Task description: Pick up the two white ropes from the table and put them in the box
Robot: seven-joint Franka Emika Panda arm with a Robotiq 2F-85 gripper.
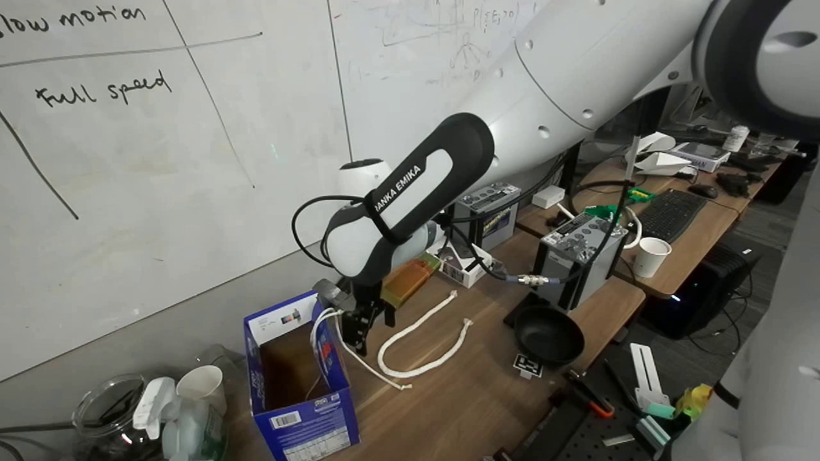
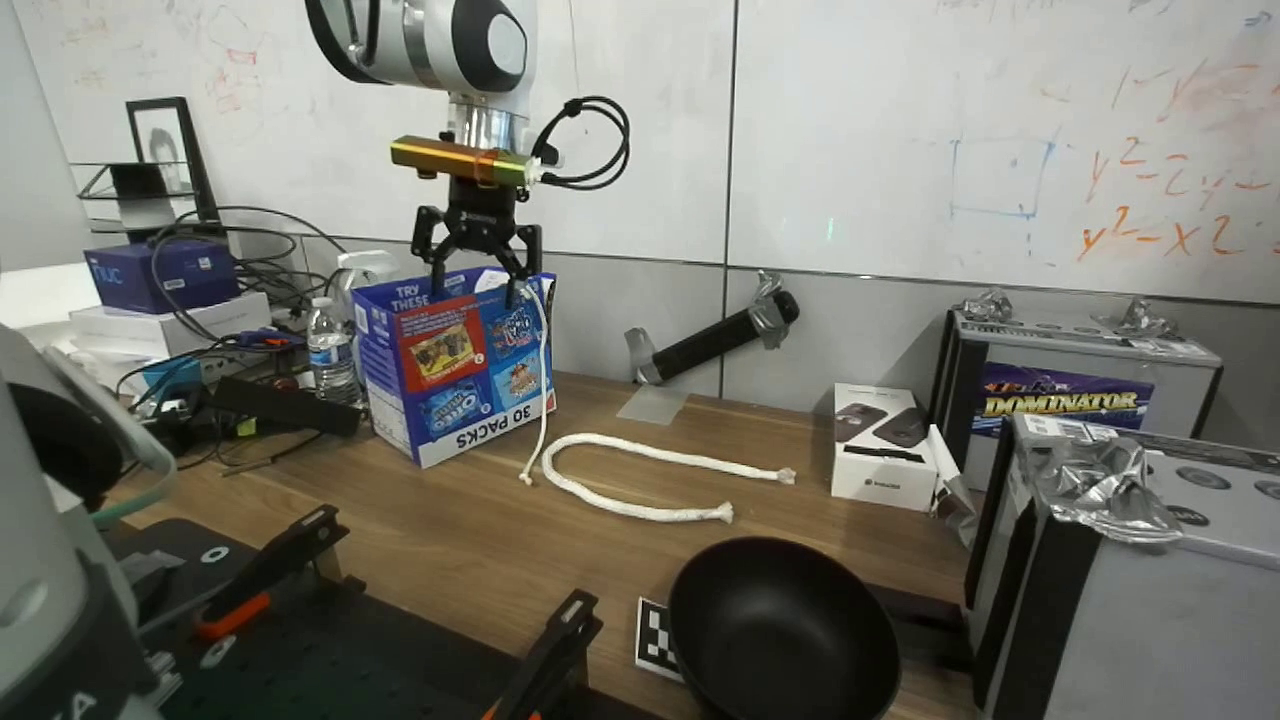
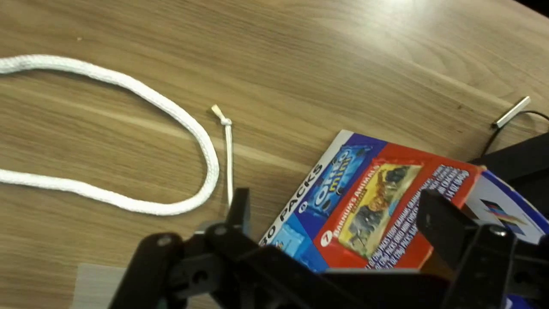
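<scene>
With the pincer as the centre of the dial in the wrist view, we begin at far left, near ten o'clock: the thicker rope lies on the table in a loose U, its bend facing three o'clock and its tails running out of frame at nine. We judge it light, soft and hard to harm, with a braided skin that should give the pads some bite. We would pinch it at the bend, so both tails trail together and are less likely to hang outside.

Just right of it, also toward ten o'clock, comes the knotted end of the thin cord. In both exterior views it drapes over a wall of the box, this end on the table, so we count it only partly in. It looks limp and very light, with little to grip; we favour a hold just above the knot, a natural stop, then a lift over the rim.

At the centre, the pincer's fingers stand wide apart with nothing clamped between them; the finger at nine o'clock hides part of the cord, and we cannot tell whether they touch. The box shows through the gap and spreads toward four o'clock.
</scene>
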